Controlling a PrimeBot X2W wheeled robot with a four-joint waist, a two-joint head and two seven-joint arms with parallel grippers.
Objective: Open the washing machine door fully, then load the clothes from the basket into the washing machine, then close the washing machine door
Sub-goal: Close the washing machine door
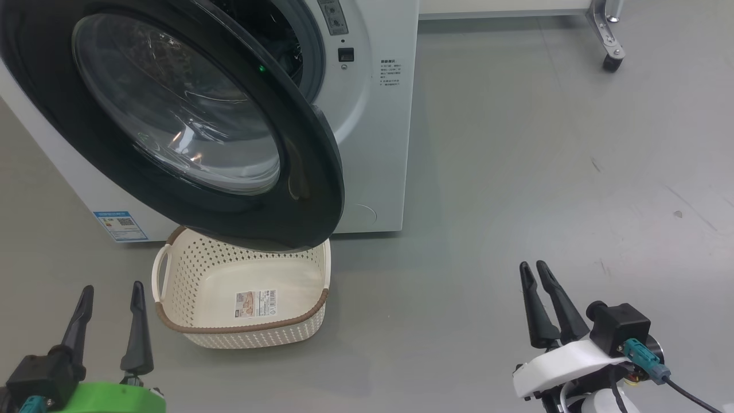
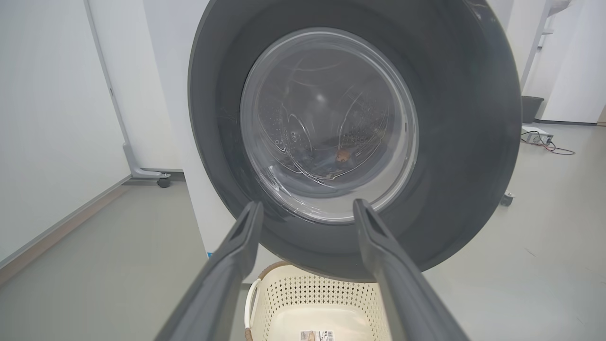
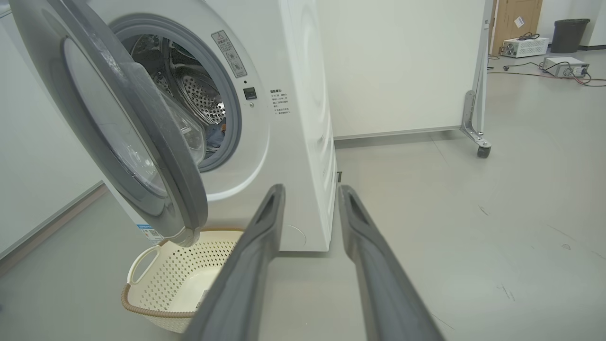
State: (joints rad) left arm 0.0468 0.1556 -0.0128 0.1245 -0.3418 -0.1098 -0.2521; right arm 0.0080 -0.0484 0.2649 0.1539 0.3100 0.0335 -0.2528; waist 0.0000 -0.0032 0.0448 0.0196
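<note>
The washing machine [image 1: 373, 143] stands at the upper left with the washing machine door [image 1: 309, 172] swung partly out, black rim toward me. Under the door's lower edge the basket [image 1: 258, 338] sits on the floor, with just a barcode sticker on its base. A bit of blue clothes [image 3: 215, 135] lies inside the steel drum. My left gripper [image 1: 112, 288] is open at the lower left, pointing at the door [image 2: 464, 142] above the basket [image 2: 307, 293]. My right gripper [image 1: 533, 265] hangs at the lower right over bare floor, fingers narrowly apart, nothing between them.
A white partition on a caster [image 1: 612, 60] stands behind and right of the machine. Grey floor spreads to the right. In the right wrist view, a bin [image 3: 568, 33] and boxes with cables sit far off. A wall runs along the left.
</note>
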